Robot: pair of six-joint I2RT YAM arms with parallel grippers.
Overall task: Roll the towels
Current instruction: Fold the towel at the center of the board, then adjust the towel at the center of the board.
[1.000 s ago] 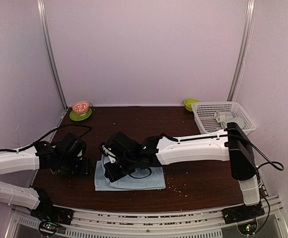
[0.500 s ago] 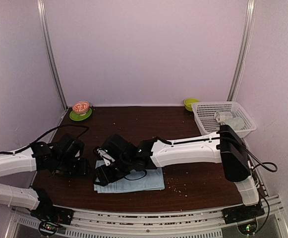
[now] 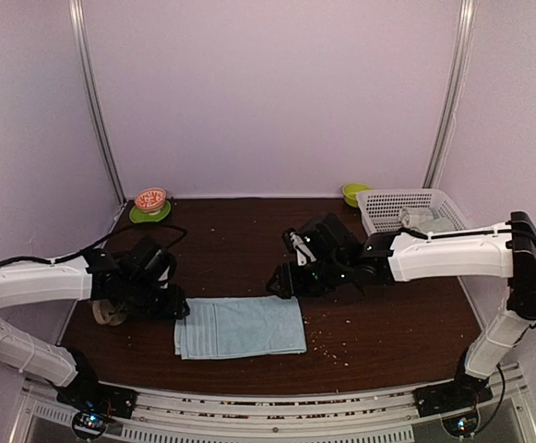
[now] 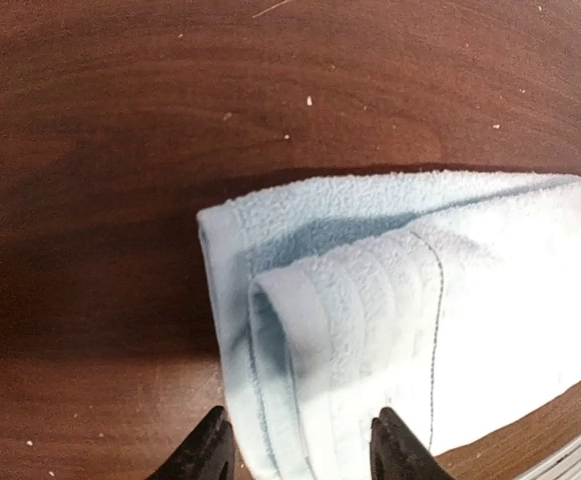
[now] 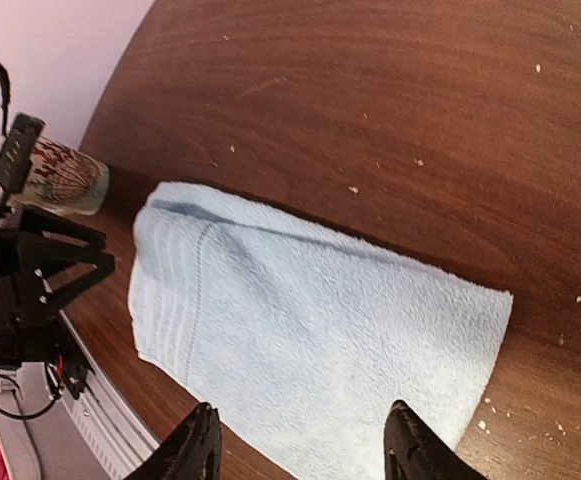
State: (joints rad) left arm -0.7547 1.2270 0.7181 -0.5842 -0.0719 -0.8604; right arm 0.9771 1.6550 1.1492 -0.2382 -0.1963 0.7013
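A light blue towel (image 3: 240, 328) lies folded flat near the table's front edge, its left end doubled over (image 4: 370, 300). My left gripper (image 3: 177, 309) sits low at that left end. It is open, and its fingertips (image 4: 212, 452) straddle the folded edge without pinching it. My right gripper (image 3: 277, 284) hangs open and empty above the table just beyond the towel's far right corner, looking down on the towel (image 5: 300, 330). A second, pale towel (image 3: 424, 221) lies bunched in the white basket at the back right.
The white basket (image 3: 383, 226) stands at the back right with a green bowl (image 3: 353, 192) beside it. A red patterned bowl on a green plate (image 3: 150, 203) sits at the back left. A patterned mug (image 5: 65, 180) stands left of the towel, under my left arm. Crumbs dot the table.
My right gripper opened, let go of the blue towel and drew back to the right and away. The towel now lies flat. My left gripper moved right to the towel's left end.
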